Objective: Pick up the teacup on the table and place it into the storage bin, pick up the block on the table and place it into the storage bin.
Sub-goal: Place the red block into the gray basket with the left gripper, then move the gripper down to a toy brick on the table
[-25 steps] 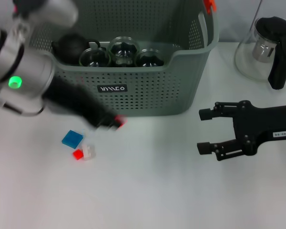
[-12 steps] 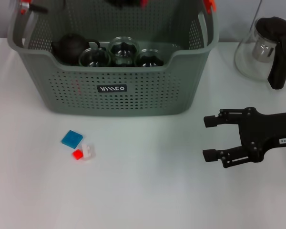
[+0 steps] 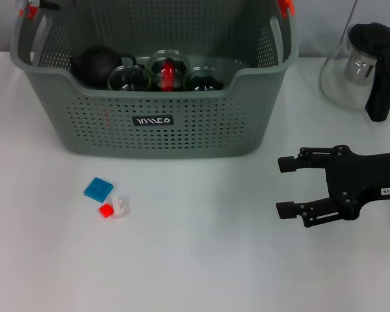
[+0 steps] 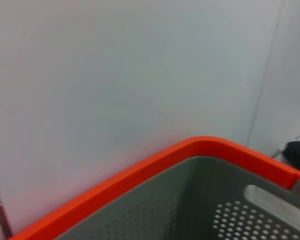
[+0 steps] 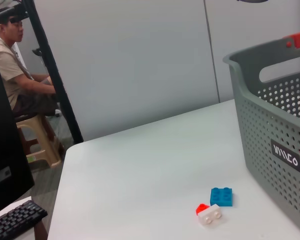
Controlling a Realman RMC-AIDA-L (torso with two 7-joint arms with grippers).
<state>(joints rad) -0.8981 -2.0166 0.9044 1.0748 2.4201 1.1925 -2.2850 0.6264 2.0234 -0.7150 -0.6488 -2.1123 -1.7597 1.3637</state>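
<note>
Fingers of the right gripper [image 3: 287, 186] are spread, empty, above the surface [image 3: 201, 260]. Left gripper: unseen. Storage bin [image 3: 182, 130]: dark teapot [image 3: 94, 64], glass teacups [image 3: 131, 78], a red block [image 3: 168, 73] are contained. Blue block [image 3: 98, 188], red-and-white blocks [image 3: 114, 208]: lying before the bin.

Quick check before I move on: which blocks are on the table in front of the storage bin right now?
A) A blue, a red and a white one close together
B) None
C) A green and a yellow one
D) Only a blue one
A: the blue block, red block and white block lie clustered on the table in front of the storage bin.
</note>
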